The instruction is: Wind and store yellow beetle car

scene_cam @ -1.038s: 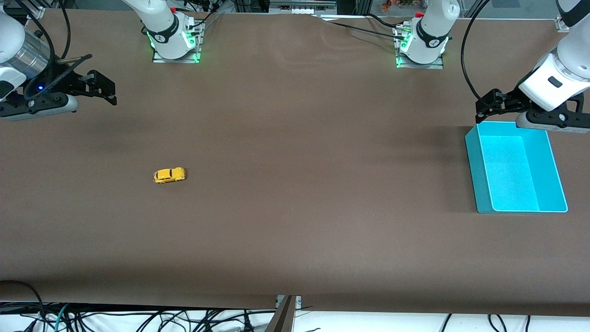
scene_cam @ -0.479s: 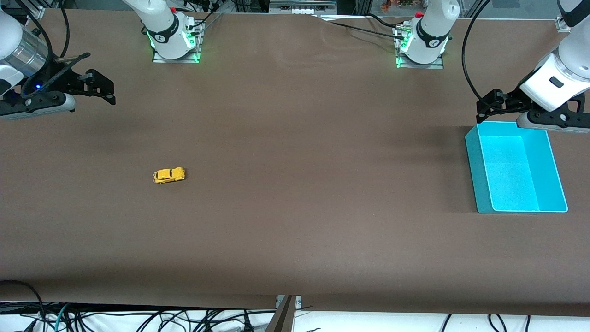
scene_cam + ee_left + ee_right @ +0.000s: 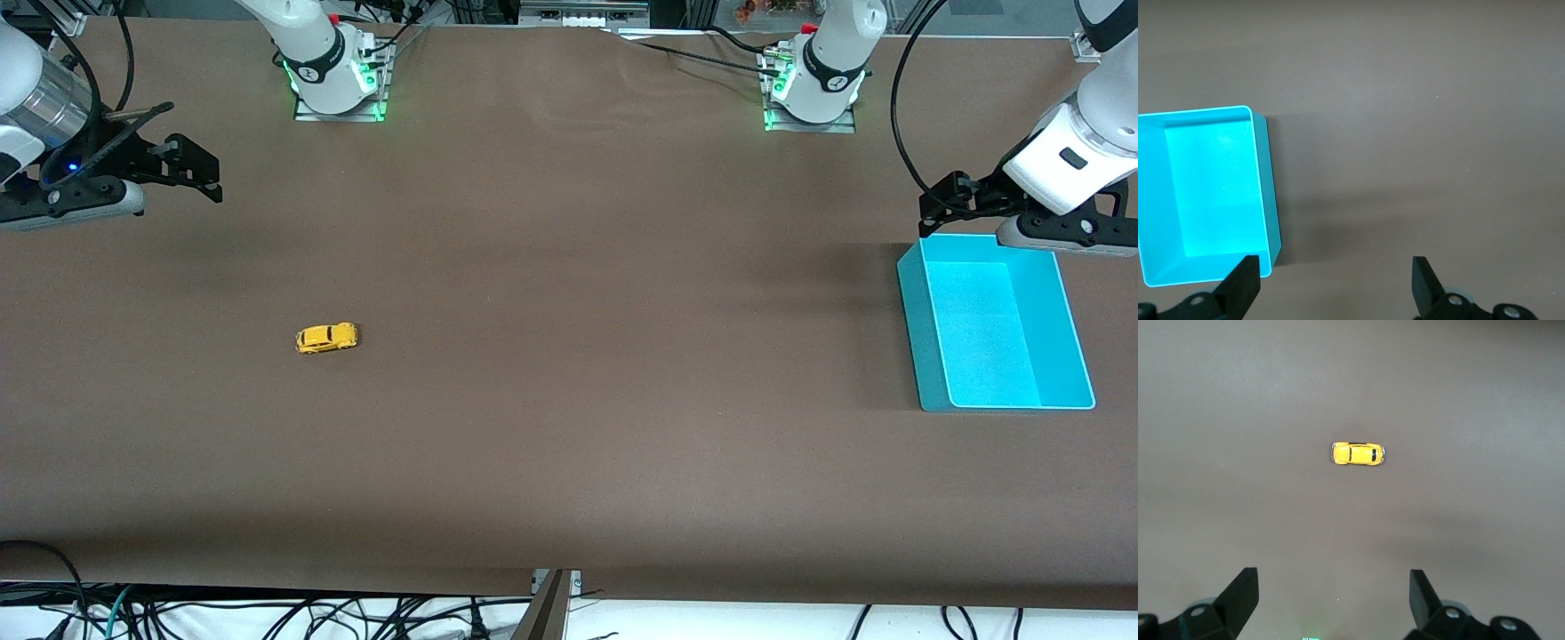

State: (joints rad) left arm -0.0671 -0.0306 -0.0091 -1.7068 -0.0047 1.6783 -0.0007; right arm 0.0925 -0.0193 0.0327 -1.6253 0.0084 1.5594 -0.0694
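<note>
The yellow beetle car (image 3: 326, 338) stands on its wheels on the brown table, toward the right arm's end. It also shows in the right wrist view (image 3: 1358, 453), well apart from the fingers. My right gripper (image 3: 203, 173) is open and empty, up over bare table at the right arm's end; its own view (image 3: 1331, 583) shows the wide gap. My left gripper (image 3: 941, 206) is open and empty over the table by the corner of the cyan bin (image 3: 920, 338). The left wrist view shows the gripper (image 3: 1335, 270) beside the bin (image 3: 1268, 180), which is empty.
The two arm bases (image 3: 338, 84) (image 3: 813, 89) stand along the table's edge farthest from the front camera. Cables (image 3: 267, 618) hang below the table's near edge. Brown table surface lies between the car and the bin.
Both grippers have shifted very slightly. The car and the bin have not moved.
</note>
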